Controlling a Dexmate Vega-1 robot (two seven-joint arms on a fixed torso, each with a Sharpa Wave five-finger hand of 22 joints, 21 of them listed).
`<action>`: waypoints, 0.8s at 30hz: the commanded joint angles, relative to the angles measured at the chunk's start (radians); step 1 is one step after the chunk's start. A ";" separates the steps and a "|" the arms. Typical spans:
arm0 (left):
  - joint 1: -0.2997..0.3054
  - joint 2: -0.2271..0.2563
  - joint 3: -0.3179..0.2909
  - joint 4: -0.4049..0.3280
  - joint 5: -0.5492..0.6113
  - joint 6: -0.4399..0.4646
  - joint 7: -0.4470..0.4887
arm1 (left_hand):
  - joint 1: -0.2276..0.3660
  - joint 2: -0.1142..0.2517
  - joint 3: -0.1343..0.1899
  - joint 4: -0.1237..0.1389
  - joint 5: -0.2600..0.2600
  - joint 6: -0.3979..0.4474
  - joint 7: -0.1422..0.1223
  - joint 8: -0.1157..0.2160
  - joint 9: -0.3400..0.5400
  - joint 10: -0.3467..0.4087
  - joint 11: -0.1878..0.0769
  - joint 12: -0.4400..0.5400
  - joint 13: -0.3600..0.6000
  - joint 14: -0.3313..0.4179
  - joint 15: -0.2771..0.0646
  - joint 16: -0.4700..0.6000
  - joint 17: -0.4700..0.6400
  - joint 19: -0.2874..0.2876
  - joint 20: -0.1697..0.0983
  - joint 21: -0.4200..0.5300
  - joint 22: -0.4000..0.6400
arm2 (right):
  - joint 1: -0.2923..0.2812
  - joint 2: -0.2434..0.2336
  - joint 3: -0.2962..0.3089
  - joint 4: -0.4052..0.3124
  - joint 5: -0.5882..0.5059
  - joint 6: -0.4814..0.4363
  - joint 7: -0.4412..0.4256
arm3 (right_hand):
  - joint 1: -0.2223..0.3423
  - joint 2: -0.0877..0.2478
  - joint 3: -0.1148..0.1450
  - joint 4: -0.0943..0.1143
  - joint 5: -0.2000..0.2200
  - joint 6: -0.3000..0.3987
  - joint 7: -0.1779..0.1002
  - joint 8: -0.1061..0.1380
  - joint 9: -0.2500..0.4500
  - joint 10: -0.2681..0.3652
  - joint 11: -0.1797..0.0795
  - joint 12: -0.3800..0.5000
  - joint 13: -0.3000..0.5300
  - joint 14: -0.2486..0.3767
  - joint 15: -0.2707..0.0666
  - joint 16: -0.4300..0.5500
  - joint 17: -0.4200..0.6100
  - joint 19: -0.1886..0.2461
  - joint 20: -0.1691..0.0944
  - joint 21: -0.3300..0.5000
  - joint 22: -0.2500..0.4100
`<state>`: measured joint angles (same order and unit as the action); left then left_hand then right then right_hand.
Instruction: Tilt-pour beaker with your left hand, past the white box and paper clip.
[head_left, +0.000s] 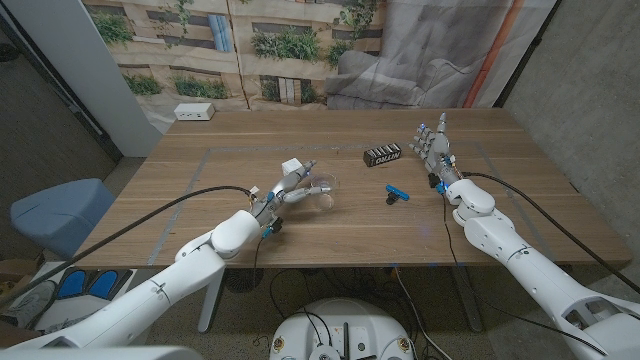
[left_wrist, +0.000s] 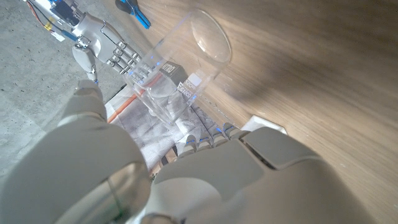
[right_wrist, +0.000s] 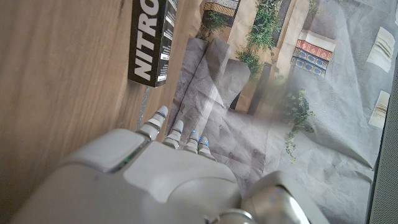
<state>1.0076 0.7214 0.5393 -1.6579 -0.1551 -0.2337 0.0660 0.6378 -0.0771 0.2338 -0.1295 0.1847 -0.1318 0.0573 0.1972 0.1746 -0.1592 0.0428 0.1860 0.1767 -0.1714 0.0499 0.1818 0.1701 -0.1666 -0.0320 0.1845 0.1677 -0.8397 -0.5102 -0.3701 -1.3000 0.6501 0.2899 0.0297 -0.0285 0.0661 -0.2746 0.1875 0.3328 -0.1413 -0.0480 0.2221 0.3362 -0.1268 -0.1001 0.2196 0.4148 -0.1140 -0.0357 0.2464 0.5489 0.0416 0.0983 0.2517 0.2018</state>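
My left hand is open beside a clear beaker near the table's middle. In the left wrist view the beaker sticks out beyond my left hand, its closed base away from the palm. A small white box stands just behind the left hand. A blue paper clip lies to the beaker's right; the left wrist view also catches the clip. My right hand stands at the right, holding nothing, fingers apart and pointing up.
A black pack printed NITRO lies behind the clip, close to my right hand; the right wrist view shows the pack ahead of the fingers. A white power strip sits at the table's far left corner.
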 joint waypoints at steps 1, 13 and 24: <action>0.017 0.030 -0.040 -0.027 -0.057 -0.035 -0.034 | -0.010 0.003 0.003 0.002 0.006 0.006 0.001 0.006 0.002 0.007 -0.001 0.007 0.002 -0.019 -0.003 0.005 0.001 -0.020 -0.016 0.005 0.001 | 0.000 0.000 0.000 -0.001 0.000 -0.001 0.000 | 0.007 0.086 -0.006 0.001 0.006 -0.005 -0.001 0.005 0.002 -0.009 0.003 0.006 0.005 -0.005 -0.020 0.003 0.006 0.001 0.006 0.007 0.005; 0.035 0.043 -0.088 -0.057 -0.129 -0.056 -0.056 | -0.029 0.025 0.008 0.008 0.007 0.027 -0.007 0.008 0.002 0.025 -0.006 0.011 0.001 0.001 -0.003 0.007 0.001 -0.003 -0.017 0.008 0.001 | 0.000 0.000 0.000 -0.001 0.000 -0.001 0.000 | 0.007 0.086 -0.006 0.001 0.006 -0.005 -0.001 0.005 0.002 -0.009 0.003 0.006 0.005 -0.005 -0.020 0.003 0.006 0.001 0.006 0.007 0.005; -0.020 -0.012 -0.109 0.036 -0.179 -0.105 -0.066 | -0.052 0.049 0.013 0.014 0.005 0.068 -0.009 0.015 0.001 0.057 -0.012 0.016 0.000 0.032 -0.007 0.011 0.000 0.020 -0.014 0.012 0.001 | 0.000 0.000 0.000 0.000 0.000 0.000 0.000 | 0.007 0.086 -0.006 0.001 0.006 -0.005 -0.001 0.005 0.002 -0.009 0.003 0.006 0.005 -0.005 -0.020 0.003 0.006 0.001 0.006 0.007 0.005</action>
<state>1.0282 0.7505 0.4538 -1.6918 -0.2839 -0.2994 0.0119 0.5946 -0.0338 0.2408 -0.1226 0.1848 -0.0759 0.0482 0.2051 0.1738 -0.1143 0.0334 0.1928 0.1769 -0.1498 0.0427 0.1888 0.1675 -0.1583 -0.0360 0.1857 0.1677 -0.8399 -0.5102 -0.3699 -1.3007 0.6502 0.2894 0.0297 -0.0285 0.0661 -0.2746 0.1875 0.3328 -0.1413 -0.0480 0.2221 0.3362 -0.1267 -0.1001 0.2197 0.4148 -0.1140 -0.0357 0.2464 0.5489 0.0416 0.0983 0.2517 0.2018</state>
